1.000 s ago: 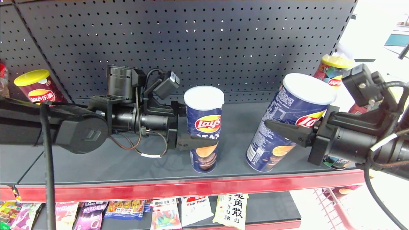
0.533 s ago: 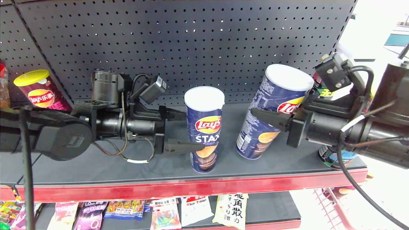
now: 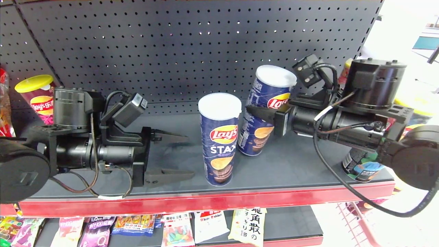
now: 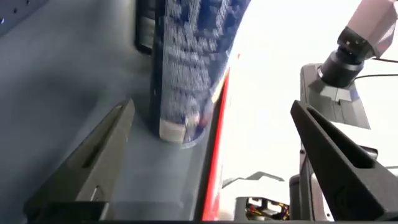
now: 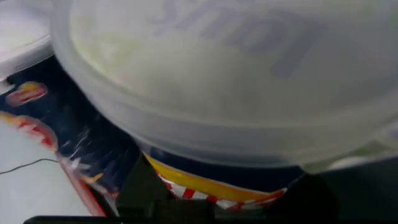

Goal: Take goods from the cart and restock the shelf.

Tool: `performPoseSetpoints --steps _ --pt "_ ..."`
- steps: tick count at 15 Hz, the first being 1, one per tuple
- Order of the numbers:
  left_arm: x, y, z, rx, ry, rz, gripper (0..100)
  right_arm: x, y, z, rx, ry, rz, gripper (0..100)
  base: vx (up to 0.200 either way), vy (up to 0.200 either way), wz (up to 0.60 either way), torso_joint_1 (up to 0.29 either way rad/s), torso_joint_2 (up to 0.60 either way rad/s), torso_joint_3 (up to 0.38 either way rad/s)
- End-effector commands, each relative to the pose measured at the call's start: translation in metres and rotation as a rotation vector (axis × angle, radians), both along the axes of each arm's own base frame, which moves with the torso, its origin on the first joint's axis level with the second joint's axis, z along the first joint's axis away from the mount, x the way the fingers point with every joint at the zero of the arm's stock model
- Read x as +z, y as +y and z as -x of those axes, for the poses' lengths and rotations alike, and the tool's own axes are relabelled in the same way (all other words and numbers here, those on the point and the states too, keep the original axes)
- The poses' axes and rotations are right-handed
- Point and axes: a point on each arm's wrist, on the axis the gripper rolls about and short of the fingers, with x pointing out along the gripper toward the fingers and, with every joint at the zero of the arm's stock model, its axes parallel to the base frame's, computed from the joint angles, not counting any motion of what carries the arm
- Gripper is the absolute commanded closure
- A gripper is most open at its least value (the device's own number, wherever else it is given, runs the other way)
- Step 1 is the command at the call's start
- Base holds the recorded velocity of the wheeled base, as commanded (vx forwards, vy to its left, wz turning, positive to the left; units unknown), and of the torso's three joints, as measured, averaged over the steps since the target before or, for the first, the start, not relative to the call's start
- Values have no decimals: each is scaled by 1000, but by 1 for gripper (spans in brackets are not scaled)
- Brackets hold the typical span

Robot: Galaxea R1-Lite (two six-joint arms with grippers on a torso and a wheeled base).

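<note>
On the dark shelf [image 3: 103, 187] with its red front lip, under the pegboard back [image 3: 171, 51], a red can with a yellow lid [image 3: 36, 94] stands far off on my left. Another can [image 3: 360, 168] sits half hidden beneath my right arm, and snack packets [image 3: 171, 226] hang on the tier below. My left gripper [image 3: 190, 157] lies low over the shelf with its fingers spread wide and nothing between them, just beside the upright blue can [image 3: 219, 137] near the front edge. That can crowds the spot where my right gripper [image 3: 256, 111] is pinching the tilted blue can [image 3: 271, 85]. The tilted can leans lid-first toward my right, behind the upright one. I cannot tell whether they touch, or whether its base meets the shelf. It is dark blue, with a white lid.
</note>
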Motion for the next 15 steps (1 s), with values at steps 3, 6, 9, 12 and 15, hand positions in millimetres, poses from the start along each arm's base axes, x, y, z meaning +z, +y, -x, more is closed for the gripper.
performPoseSetpoints --steps 3,6,9,12,15 --pt "6 8 10 18 -18 7 0 -8 13 -21 0 10 7 100 0 0 0 0 0 0" --pt "3 11 15 20 -11 4 0 -9 14 -22 0 11 8 100 0 0 0 0 0 0" --pt "2 13 17 27 -3 3 0 -8 14 -22 -2 9 8 100 0 0 0 0 0 0" --pt "0 17 23 34 3 0 0 -7 21 -31 1 -1 1 100 0 0 0 0 0 0" --pt "-5 29 34 79 12 -9 0 -7 35 -45 12 -14 -7 100 0 0 0 0 0 0"
